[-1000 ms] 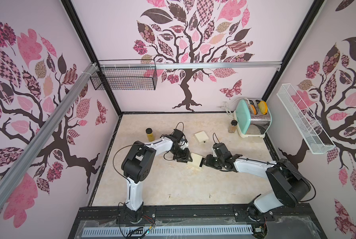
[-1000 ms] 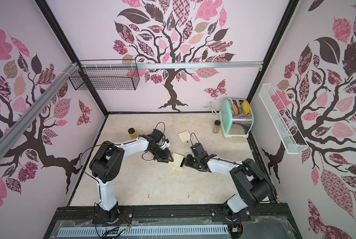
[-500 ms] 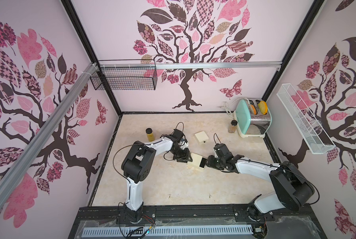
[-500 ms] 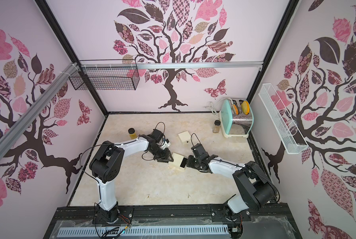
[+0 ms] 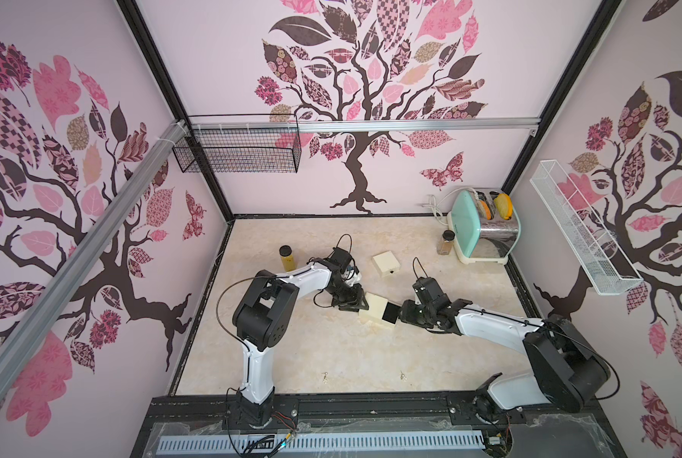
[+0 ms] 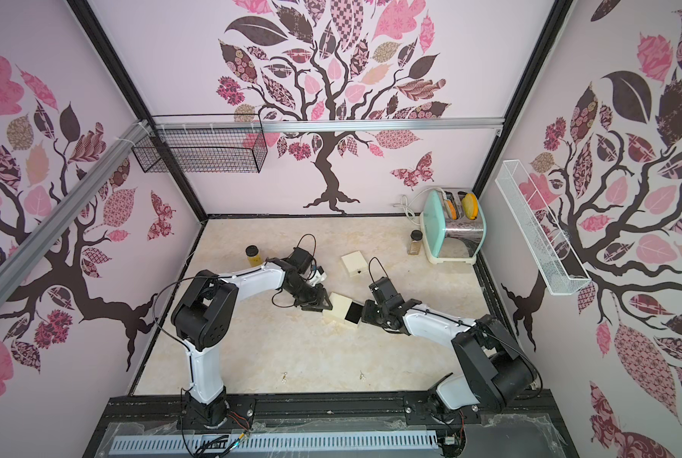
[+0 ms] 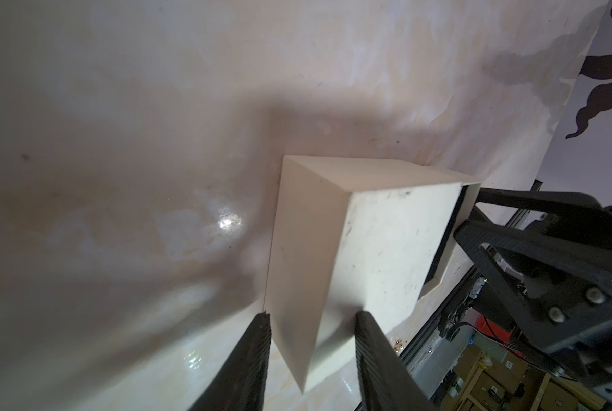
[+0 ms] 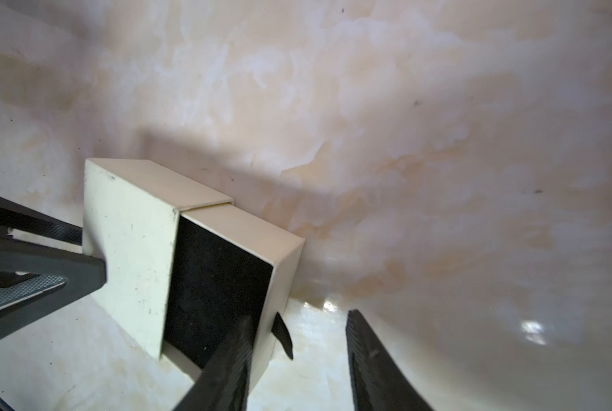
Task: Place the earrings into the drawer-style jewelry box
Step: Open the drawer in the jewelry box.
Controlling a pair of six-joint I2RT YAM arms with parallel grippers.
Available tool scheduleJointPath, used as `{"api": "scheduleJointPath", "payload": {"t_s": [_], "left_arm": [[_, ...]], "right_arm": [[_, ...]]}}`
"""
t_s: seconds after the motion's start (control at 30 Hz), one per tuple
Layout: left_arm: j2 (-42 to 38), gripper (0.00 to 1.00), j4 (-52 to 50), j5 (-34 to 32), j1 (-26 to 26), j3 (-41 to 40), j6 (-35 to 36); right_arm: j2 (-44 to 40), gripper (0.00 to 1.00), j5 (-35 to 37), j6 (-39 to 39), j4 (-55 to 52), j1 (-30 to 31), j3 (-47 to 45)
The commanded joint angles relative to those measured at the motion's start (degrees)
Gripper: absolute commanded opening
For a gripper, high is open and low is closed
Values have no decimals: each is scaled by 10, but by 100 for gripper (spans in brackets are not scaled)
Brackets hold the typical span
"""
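Twin arms, left arm [image 5: 257, 368] and right arm [image 5: 490, 323], wear glossy white shells between bulky black joints; thin black cables [image 5: 218, 305] loop free, ribbed black fingers [image 7: 251, 363] taper, silver screws [image 7: 594, 294] glint.

Left pincer [image 7: 313, 316] straddles the near end of a cream box [image 7: 386, 242] on the marbled tabletop [image 7: 119, 142]; right pincer [image 7: 470, 213] sits at its partly drawn drawer [image 7: 432, 284], far end.

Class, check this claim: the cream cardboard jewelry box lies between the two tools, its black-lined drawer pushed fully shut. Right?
No. The cream cardboard jewelry box lies between the left tool and right tool, but its black-lined drawer is slid partly out, not shut; the right wrist view shows it.
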Motion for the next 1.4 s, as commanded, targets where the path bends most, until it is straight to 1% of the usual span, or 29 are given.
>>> {"api": "scheduleJointPath", "payload": {"t_s": [0.0,0.17,1.37], "left_arm": [[47,41,-10,-96,-2,-28,-2],[46,41,-9,-96,-1,-29,-2],[42,41,-6,-96,-1,-30,-4]], "right_arm": [[-5,44,28,-12,-48,-8,-9],[-6,44,31,-21,-57,-13,-2],[-32,43,33,-15,-63,-13,-23]]}}
